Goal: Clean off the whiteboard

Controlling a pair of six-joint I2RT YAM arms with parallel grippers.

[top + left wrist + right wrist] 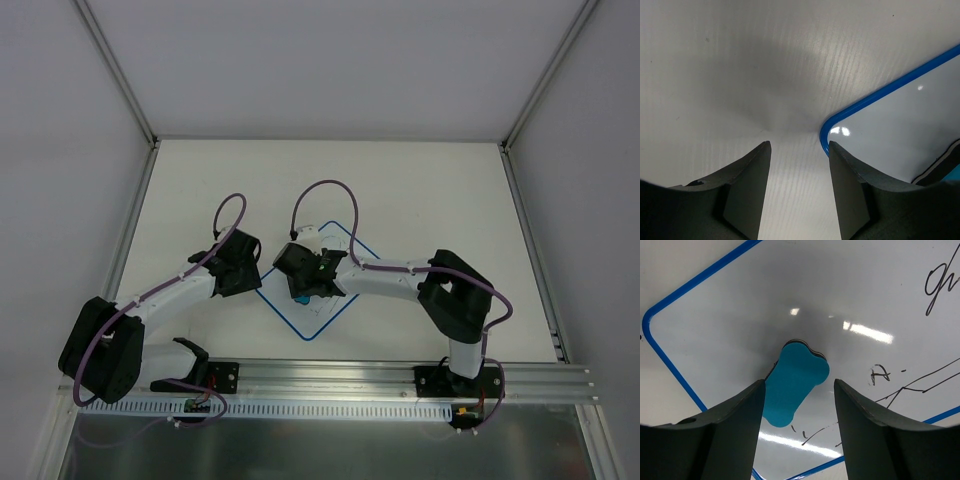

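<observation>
The whiteboard (318, 318) lies turned like a diamond in the middle of the table, white with a thin blue border. Dark scribbles (939, 281) mark it. A teal bone-shaped eraser (796, 385) lies flat on the board. My right gripper (798, 382) is open above it, with the eraser between the fingers and close to the left finger (735, 425). In the top view the right gripper (303, 290) hangs over the board. My left gripper (799, 145) is open and empty over the table, its right finger (850, 190) beside the board's rounded corner (826, 134). It shows in the top view (257, 282) at the board's left edge.
The white table (420, 190) is enclosed by grey walls and aluminium posts (120, 75). A metal rail (330, 375) runs along the near edge with the arm bases. Purple cables (330, 190) loop above both wrists.
</observation>
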